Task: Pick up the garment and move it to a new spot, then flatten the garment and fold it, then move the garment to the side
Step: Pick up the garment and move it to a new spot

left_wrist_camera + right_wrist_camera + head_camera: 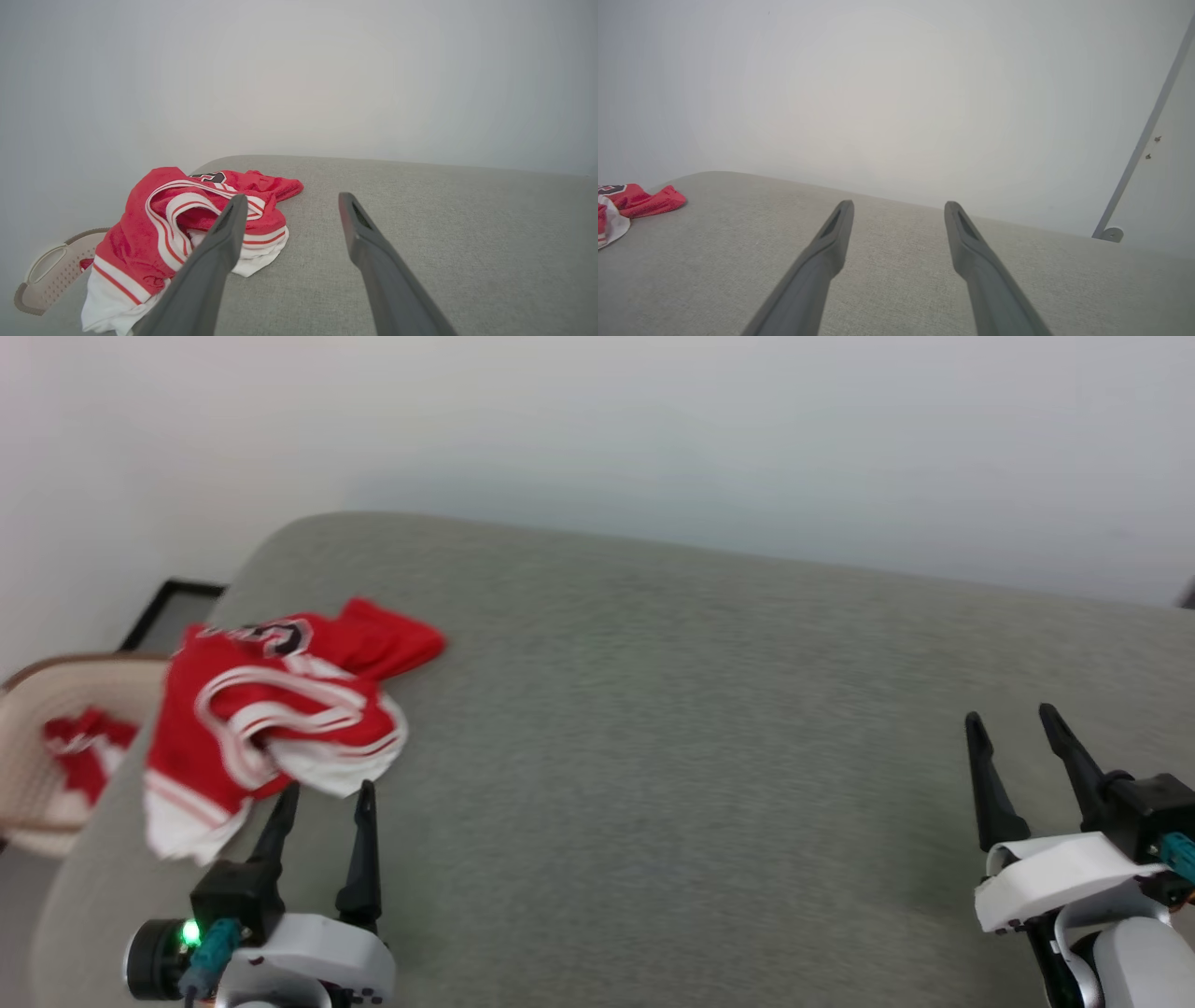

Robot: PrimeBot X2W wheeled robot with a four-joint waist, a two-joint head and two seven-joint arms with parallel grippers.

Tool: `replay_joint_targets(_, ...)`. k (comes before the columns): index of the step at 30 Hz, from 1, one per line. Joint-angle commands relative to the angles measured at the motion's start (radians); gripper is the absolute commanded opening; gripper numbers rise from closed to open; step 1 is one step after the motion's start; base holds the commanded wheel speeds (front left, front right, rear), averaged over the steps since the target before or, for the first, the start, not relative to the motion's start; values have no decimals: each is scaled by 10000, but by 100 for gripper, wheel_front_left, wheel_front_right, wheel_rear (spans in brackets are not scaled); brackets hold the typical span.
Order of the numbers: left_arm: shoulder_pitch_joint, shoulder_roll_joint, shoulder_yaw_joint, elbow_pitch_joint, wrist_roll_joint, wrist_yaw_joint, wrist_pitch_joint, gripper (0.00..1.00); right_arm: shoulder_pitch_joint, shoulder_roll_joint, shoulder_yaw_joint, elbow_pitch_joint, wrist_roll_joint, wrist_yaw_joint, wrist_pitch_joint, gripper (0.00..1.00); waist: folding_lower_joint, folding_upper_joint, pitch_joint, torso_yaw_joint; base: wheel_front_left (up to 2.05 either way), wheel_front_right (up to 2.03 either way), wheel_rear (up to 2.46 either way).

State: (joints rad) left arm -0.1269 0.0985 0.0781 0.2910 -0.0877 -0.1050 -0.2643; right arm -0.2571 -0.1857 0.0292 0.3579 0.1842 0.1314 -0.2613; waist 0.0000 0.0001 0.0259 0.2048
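Two end effectors are standing with their fingers spread wide, and neither is holding anything. The garment [271, 709] is lying crumpled at the far-left corner of the worktop [653, 756], at 11 o'clock from the left end effector [327, 786]. In the head view, the tip of that end effector's left finger is sitting just beside the garment's white hem; it is not touching. The right end effector [1010, 713] is hovering well apart from the garment, which is lying toward its 9 o'clock.

Both arms are reaching forward high over the worktop, with the fingers pointing roughly toward 12 o'clock.

The garment is showing soft red fabric, white panels, red-and-white striped trim and part of a black, white-outlined letter. The worktop is showing a grey woven covering and a rounded corner. The fingers are appearing dark, long and tapered. A beige perforated basket [56, 677] is standing beside the worktop, at 9 o'clock from the garment.
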Motion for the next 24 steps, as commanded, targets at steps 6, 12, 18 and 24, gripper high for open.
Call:
replay_joint_targets(6, 129, -168, 268, 0, 8, 76, -2, 100, -179, -3, 409, 67, 95, -14, -50, 100, 0, -1, 144, 2173, 0, 0, 0)
replay_joint_targets(12, 445, -279, 616, -133, -171, 126, -3, 100, -317, 148, 1059, 253, 157, -12, -50, 100, 0, -1, 128, 3171, 0, 0, 0)
replay_joint_targets(18, 1084, -427, 1245, -885, -472, 480, -2, 100, -1044, 247, 2198, 630, 340, -14, -48, 100, 0, -1, 424, 3367, 0, 0, 0)
replay_joint_targets(24, 1757, -475, 1363, -1581, -999, 846, -2, 100, -1680, 313, 3152, 1004, 677, -14, -32, 100, 0, -1, 577, 3454, 0, 0, 0)
